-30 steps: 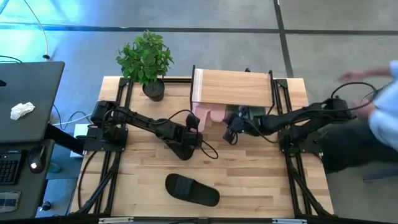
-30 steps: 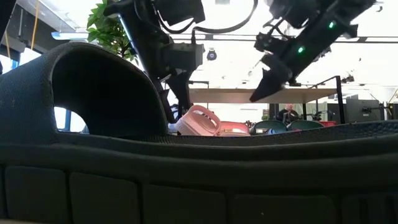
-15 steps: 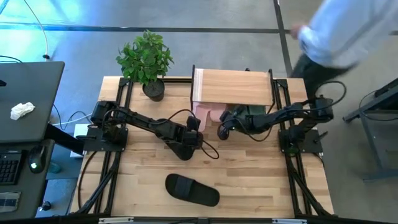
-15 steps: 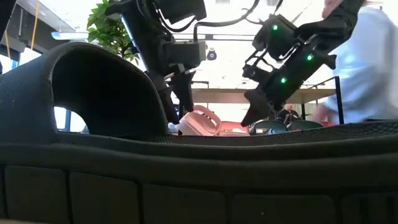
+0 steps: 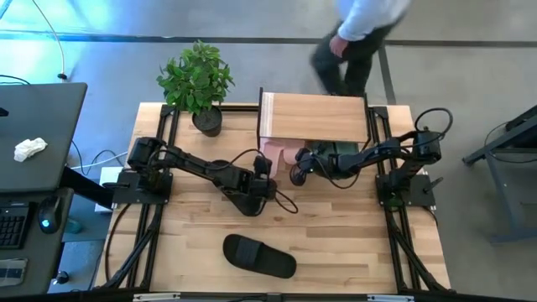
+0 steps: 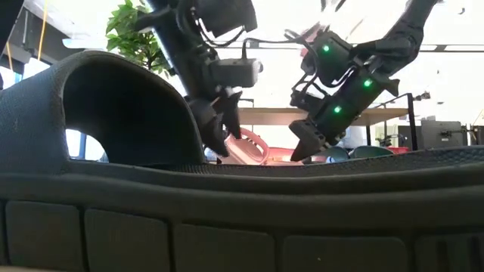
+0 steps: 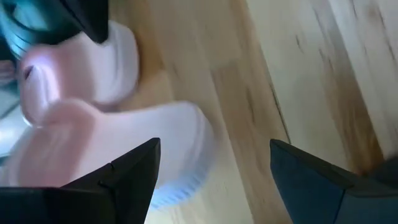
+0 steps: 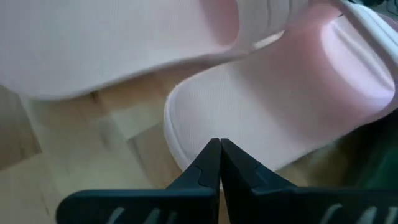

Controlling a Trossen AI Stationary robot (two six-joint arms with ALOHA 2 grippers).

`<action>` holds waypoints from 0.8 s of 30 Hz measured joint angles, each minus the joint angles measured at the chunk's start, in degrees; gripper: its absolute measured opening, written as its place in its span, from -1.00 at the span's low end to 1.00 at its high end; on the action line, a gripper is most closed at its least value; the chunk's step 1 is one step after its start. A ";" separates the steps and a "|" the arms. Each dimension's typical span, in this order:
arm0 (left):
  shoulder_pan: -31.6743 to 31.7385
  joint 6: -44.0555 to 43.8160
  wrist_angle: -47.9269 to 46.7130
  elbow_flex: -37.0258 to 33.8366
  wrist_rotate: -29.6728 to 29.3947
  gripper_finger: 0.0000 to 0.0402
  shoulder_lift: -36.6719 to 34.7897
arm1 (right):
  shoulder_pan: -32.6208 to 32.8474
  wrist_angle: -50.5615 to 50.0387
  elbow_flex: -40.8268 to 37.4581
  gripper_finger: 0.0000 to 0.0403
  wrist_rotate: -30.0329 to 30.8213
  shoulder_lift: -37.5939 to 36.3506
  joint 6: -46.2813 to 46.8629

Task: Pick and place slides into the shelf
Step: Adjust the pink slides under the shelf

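Hovering our left gripper point(image 5: 267, 180), fingers apart, and right gripper point(image 5: 295, 175), pinched shut and holding nothing, by the pink slides point(image 5: 283, 154) under the shelf point(image 5: 313, 117) — we risk nudging them askew. Counted: two pink, teal point(image 5: 340, 151) partly hidden, two black slides point(image 5: 258, 256) near us.

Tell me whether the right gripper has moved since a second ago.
Yes. In the high view the right gripper has shifted leftward along the shelf's front edge, toward the pink slides.
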 joint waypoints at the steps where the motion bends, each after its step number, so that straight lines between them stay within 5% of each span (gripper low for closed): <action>1: 0.00 0.10 0.50 -0.01 -0.35 0.42 0.30 | 0.03 -0.52 0.00 -1.00 0.10 -0.03 0.01; 7: 0.30 1.30 3.62 0.19 -5.03 0.42 1.93 | 0.25 -2.68 0.02 -1.00 -1.50 -0.07 0.12; 20: 4.97 3.42 3.79 0.06 -5.74 0.42 5.09 | 3.12 -4.63 0.02 -1.00 -2.01 -0.20 1.40; 24: 5.70 3.89 3.96 0.06 -5.93 0.42 5.29 | 3.92 -6.32 -0.24 -1.00 -7.62 0.04 1.82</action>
